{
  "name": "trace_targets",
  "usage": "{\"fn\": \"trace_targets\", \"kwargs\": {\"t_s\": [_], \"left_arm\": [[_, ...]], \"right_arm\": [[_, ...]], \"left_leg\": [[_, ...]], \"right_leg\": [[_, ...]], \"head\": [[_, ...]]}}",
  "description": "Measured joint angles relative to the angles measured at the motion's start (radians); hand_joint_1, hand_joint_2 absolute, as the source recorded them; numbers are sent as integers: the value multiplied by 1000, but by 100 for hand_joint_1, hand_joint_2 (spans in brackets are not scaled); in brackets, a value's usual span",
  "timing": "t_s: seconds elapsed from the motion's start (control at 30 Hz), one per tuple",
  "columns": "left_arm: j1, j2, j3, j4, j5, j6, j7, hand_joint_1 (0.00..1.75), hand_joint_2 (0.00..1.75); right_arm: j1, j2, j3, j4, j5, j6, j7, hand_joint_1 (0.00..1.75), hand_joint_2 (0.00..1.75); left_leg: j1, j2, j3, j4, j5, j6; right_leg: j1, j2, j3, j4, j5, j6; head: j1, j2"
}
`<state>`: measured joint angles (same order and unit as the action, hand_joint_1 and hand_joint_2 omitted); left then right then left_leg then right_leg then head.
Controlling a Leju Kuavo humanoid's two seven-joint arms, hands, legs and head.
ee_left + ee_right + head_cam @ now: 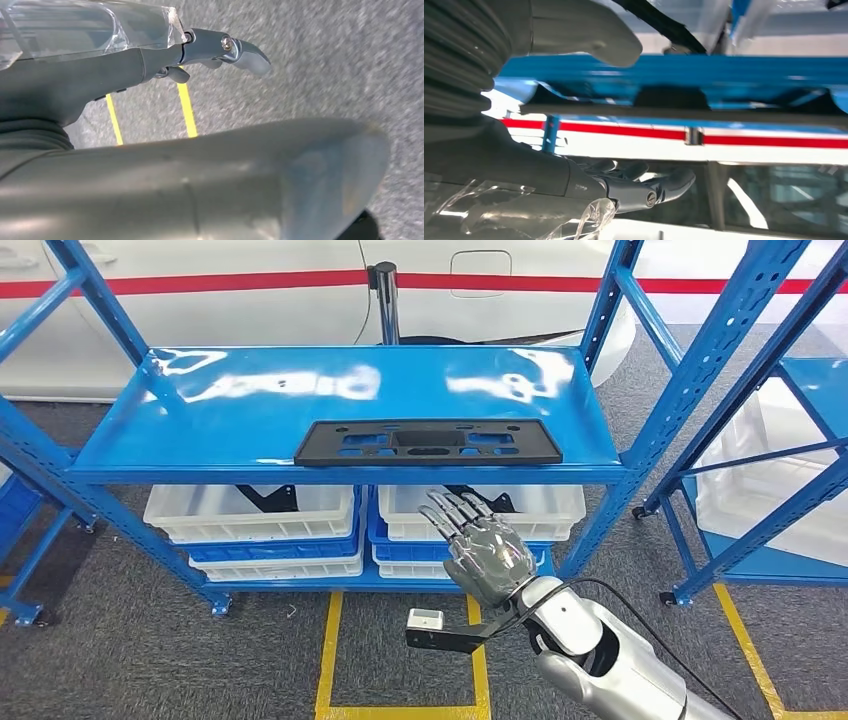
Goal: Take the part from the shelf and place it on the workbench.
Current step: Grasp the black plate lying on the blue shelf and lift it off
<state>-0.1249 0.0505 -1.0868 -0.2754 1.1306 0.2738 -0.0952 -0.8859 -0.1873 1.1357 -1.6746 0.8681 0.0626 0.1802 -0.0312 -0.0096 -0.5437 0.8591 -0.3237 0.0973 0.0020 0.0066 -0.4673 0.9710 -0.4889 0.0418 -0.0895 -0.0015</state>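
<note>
part [428, 442]: flat black plate, long and narrow, lying at the front edge of the blue shelf [200, 430], centre of the head view.
look: matte black, likely moulded plastic; a sunken rectangular pocket in the middle, cut-outs and ribs to either side, corners angled off. in the right wrist view it shows edge-on as a thin dark strip on the shelf lip, its middle pocket reaching down towards the shelf.
handling: judged light and fairly stiff, though a plate this long and thin may flex or tip if lifted by one end. the surface looks dull rather than slick, so slip should be small. not fragile, but thin ribs could snag fingers.
where to hold: best guess is the front long edge near the middle, beside the sunken pocket, thumb under and fingers on top, since that edge sits at the shelf lip. a central hold keeps it level.
right robot hand [483, 543]: lower centre of the head view, just below the shelf edge and under the part's right half; fingers apart and stretched forward, holding nothing, not touching the part.
left robot hand [220, 50]: seen over grey floor with yellow lines; holds nothing, fingers loosely extended.
bins [250, 510]: white, on the lower shelf level beneath the part.
</note>
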Motion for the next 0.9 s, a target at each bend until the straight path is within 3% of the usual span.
{"fn": "trace_targets", "kwargs": {"t_s": [0.1,0.13,0.17,0.2,0.27,0.33,0.47,0.53,0.6,0.63,0.67,0.7,0.77,0.8,0.83,0.9], "left_arm": [[-4,0,0,0,-1,0,2,0,0],[-3,0,0,0,-1,0,2,0,0],[-1,0,0,0,-1,0,2,0,0],[0,0,0,0,-2,0,2,0,0],[0,-1,-1,0,-2,0,2,0,0],[-4,-2,-1,0,-2,1,2,0,0],[-5,-2,-1,1,-3,3,2,0,0],[-7,-4,-2,2,-3,4,0,0,0],[-6,-5,-2,2,-3,4,-1,0,0],[-5,-5,-2,2,-4,4,-1,0,0],[-3,-5,-2,2,-4,4,-1,0,0],[-2,-5,-2,2,-5,4,-1,0,0],[0,-5,-2,2,-6,4,-1,0,0],[0,-5,-2,2,-6,4,0,0,0],[0,-5,-2,2,-6,3,0,0,0],[1,-5,-3,2,-8,3,2,0,0]], "right_arm": [[5,1,7,2,-3,4,-3,0,175],[8,1,10,3,-5,6,-5,0,175],[11,1,14,4,-7,7,-6,0,175],[12,2,17,5,-8,8,-8,0,175],[11,4,23,6,-10,9,-10,0,175],[10,10,28,7,-12,10,-12,0,175],[10,23,38,11,-20,11,-22,0,175],[9,33,43,11,-22,11,-27,0,175],[11,41,48,13,-26,11,-29,0,175],[12,44,51,14,-27,11,-30,0,175],[13,46,54,16,-29,11,-30,0,175],[14,48,58,18,-30,10,-31,0,175],[14,51,63,20,-32,10,-31,0,175],[14,53,65,21,-33,10,-32,0,175],[13,55,66,22,-34,10,-32,0,175],[13,57,69,24,-37,10,-34,0,175]], "left_leg": [[-3,0,19,0,-18,8],[-4,-1,27,0,-26,8],[-6,-2,38,0,-34,7],[-8,-3,50,0,-42,6],[-12,-5,72,0,-59,3],[-15,-7,84,-3,-73,-2],[-16,-7,76,49,-96,-22],[-4,-6,15,163,-147,-43],[14,-5,-77,308,-201,-61],[22,-4,-107,344,-211,-68],[29,-4,-119,339,-200,-75],[34,-3,-110,293,-169,-80],[41,0,-60,130,-68,-88],[41,1,-39,64,-34,-86],[39,2,-25,21,-12,-82],[35,2,-13,4,-13,-66]], "right_leg": [[-1,-1,-137,205,-80,6],[0,-1,-168,231,-90,5],[1,-1,-178,216,-78,2],[3,-1,-170,164,-42,-4],[11,-2,-124,6,69,-22],[18,-2,-93,-94,132,-34],[7,-2,-68,-112,131,-44],[2,-3,-58,-112,124,-47],[-1,-2,-51,-112,113,-45],[-4,-1,-44,-111,106,-43],[-6,0,-35,-111,99,-40],[-9,0,-24,-110,91,-36],[-14,1,-1,-109,73,-26],[-15,2,8,-110,65,-20],[-16,3,14,-112,57,-13],[-16,5,22,-109,50,0]], "head": [[0,0],[0,0],[0,0],[0,0],[0,0],[0,0],[-1,0],[-3,0],[-4,0],[-4,0],[-4,0],[-4,0],[-4,0],[-4,0],[-4,0],[-4,0]]}}
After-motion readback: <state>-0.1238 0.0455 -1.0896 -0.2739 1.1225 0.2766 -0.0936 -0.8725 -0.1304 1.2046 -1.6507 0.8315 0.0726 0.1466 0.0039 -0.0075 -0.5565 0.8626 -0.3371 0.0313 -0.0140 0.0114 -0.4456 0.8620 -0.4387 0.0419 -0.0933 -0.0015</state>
